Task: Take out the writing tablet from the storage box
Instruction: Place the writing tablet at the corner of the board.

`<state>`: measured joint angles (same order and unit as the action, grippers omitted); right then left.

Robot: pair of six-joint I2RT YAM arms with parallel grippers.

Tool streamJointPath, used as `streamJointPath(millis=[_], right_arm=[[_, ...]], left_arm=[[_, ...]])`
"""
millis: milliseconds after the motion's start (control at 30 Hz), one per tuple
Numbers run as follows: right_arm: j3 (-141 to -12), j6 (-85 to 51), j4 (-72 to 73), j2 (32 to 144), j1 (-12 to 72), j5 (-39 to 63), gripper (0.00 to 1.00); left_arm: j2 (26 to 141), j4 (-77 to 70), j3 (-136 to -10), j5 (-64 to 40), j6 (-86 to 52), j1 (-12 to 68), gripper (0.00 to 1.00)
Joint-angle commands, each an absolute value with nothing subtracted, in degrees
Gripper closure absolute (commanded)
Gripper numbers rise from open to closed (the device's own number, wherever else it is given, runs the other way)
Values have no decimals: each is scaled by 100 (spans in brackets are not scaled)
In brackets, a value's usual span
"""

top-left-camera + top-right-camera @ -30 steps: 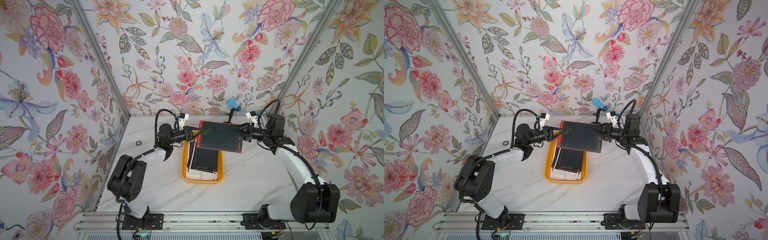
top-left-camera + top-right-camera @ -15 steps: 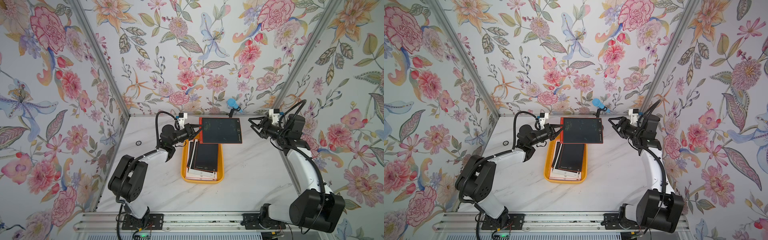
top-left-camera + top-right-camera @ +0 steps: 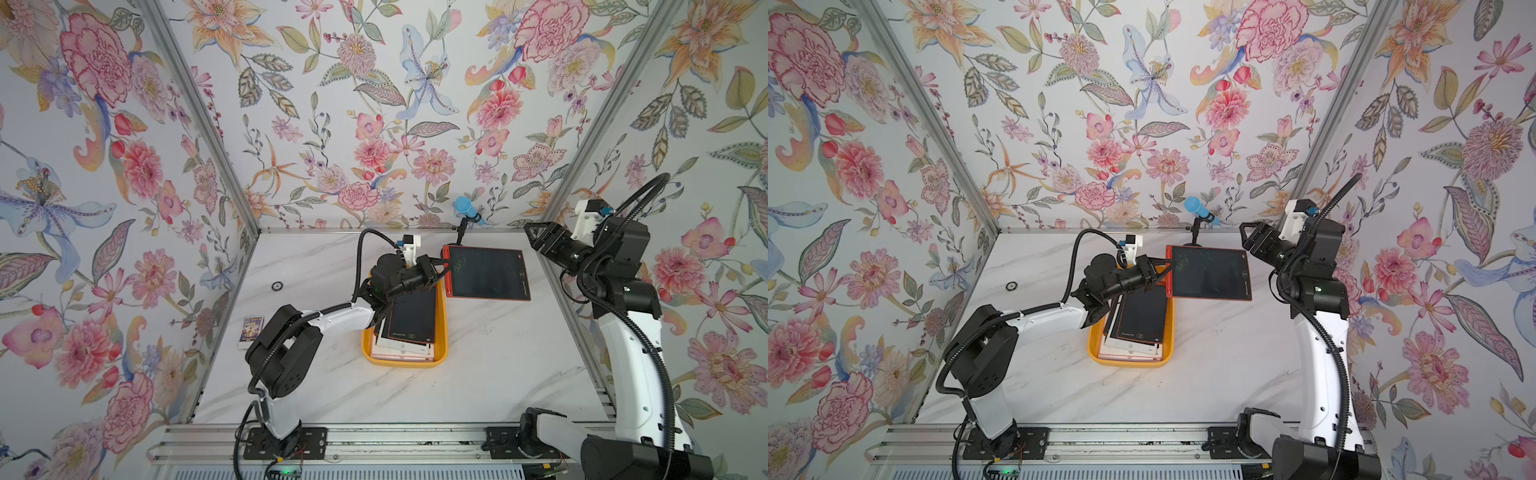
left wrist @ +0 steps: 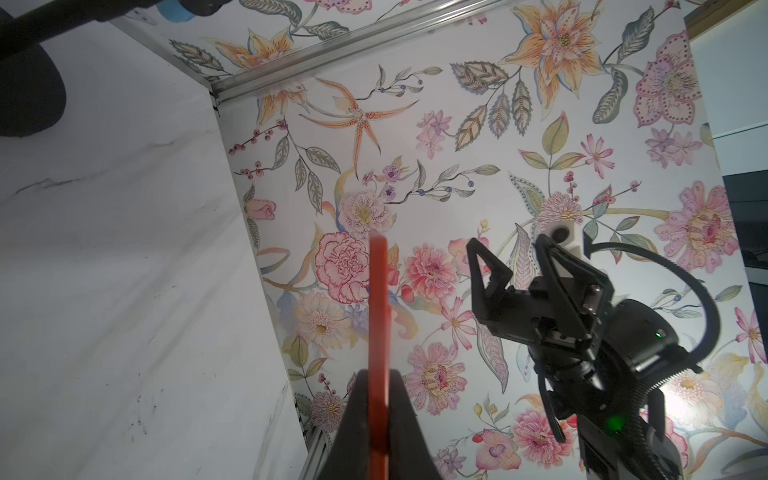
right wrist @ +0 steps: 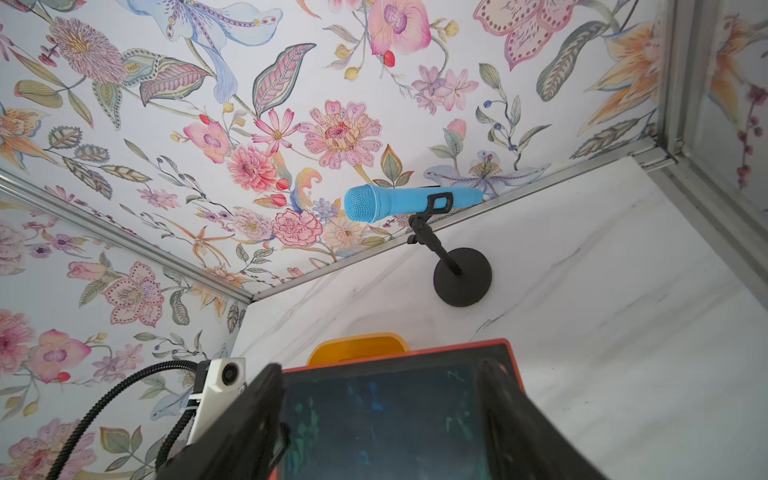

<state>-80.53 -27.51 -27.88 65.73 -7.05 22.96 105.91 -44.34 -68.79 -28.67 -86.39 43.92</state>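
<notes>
Left claw is pinched shut on the writing tablet, gripping its red-framed short edge close to the corner nearest the far edge of the surface. Left wrist view agrees: both fingers lie flat against that red edge, no gap.

Tablet is out of the storage box, held roughly level and clear of the surface with the dark screen up. It sits just past the box's far right corner, toward the far edge. Only the left claw carries it.

Right claw has its jaws spread wide with nothing in it. It is apart from the tablet's other short edge, near the far right corner of the surface.

Storage box sits mid-surface, long side running near to far. It holds a stack of more tablets: a dark red-trimmed one on top, white ones under.

Blue microphone is on a black stand at the far edge, just behind the held tablet. Small printed card lies near the left edge, and a small black ring is further back on that side.
</notes>
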Motion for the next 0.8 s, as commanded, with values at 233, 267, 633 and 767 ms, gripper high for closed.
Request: streamJointPath(millis=[233, 267, 633, 767], right_arm=[[-8419, -2193, -3065, 6130, 272, 1314, 17], [-8384, -2191, -3063, 6092, 351, 1294, 16], [-7904, -2207, -3029, 5828, 498, 1463, 14], [-7548, -2233, -2934, 5571, 532, 1494, 14]], left_arm=[[11729, -3617, -8296, -2116, -8292, 5135, 100], [11851, -3550, -8424, -2063, -8324, 5191, 100], [12645, -3716, -8919, -2023, -8122, 5440, 100], [12725, -3890, -8729, -1966, -8112, 5518, 100]])
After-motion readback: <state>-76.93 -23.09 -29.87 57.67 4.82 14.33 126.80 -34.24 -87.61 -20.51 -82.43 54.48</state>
